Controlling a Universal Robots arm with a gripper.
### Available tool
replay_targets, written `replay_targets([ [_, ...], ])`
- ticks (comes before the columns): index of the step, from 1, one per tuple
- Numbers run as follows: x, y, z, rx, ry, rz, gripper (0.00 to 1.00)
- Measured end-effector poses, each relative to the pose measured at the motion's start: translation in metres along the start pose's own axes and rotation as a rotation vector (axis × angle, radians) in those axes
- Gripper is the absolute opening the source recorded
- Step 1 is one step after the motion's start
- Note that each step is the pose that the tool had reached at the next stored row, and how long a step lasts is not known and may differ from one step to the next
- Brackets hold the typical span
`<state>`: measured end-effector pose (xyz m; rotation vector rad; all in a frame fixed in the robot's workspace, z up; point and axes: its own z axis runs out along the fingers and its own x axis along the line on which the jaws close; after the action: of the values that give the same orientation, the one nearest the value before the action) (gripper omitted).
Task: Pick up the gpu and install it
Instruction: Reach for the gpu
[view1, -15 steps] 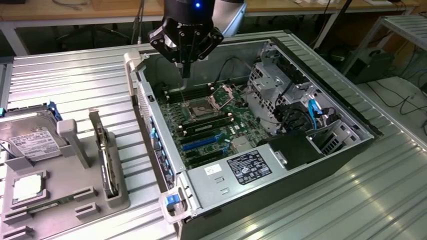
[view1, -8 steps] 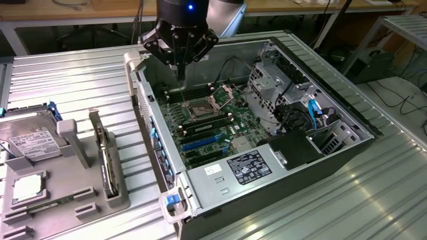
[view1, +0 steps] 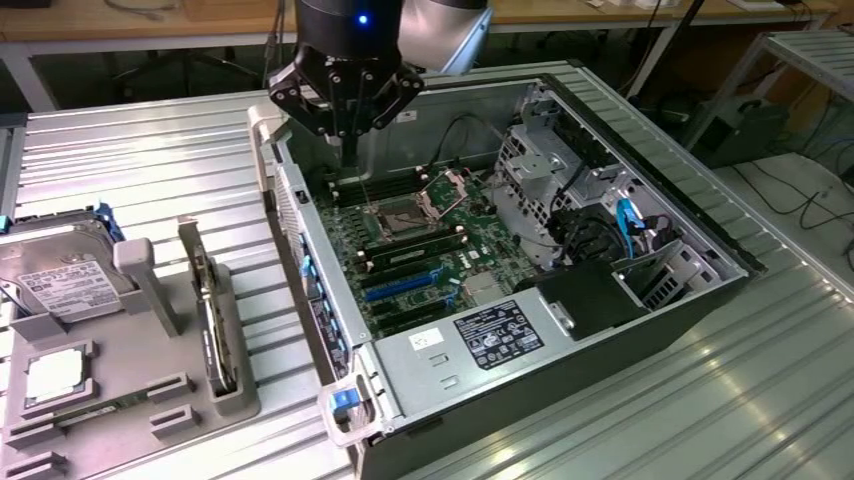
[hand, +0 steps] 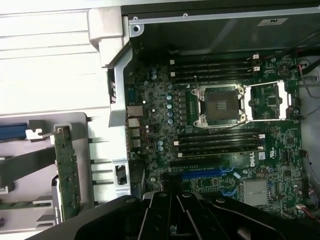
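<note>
Green gpu (hand: 66, 170) upright in holder (view1: 134, 360) | gripper (view1: 350, 155) closed, empty, over motherboard (view1: 454, 250) | exterior view: hard drive (view1: 60, 275) alongside

I see a dark green motherboard (view1: 441, 250) speckled with silver, and its long expansion slots (view1: 400, 288) are bright blue and black. The thin gpu card (hand: 67, 170) shows a mottled green circuit board. My gripper (view1: 347, 140) is matte black, and the small indicator light (view1: 362, 18) on the arm glows blue. The ribbed metal table (view1: 134, 150) is striped pale silver, and the plastic holder tray (view1: 120, 400) is plain grey.
</note>
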<state>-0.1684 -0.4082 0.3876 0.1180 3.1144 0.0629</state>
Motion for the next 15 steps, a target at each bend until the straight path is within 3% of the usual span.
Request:
replay_targets([
  [6,0.0107,-0.0009,0.0006,0.0001,-0.0001,0.000,0.11],
  [15,0.0114,-0.0009,0.0006,0.0001,-0.0001,0.000,0.11],
])
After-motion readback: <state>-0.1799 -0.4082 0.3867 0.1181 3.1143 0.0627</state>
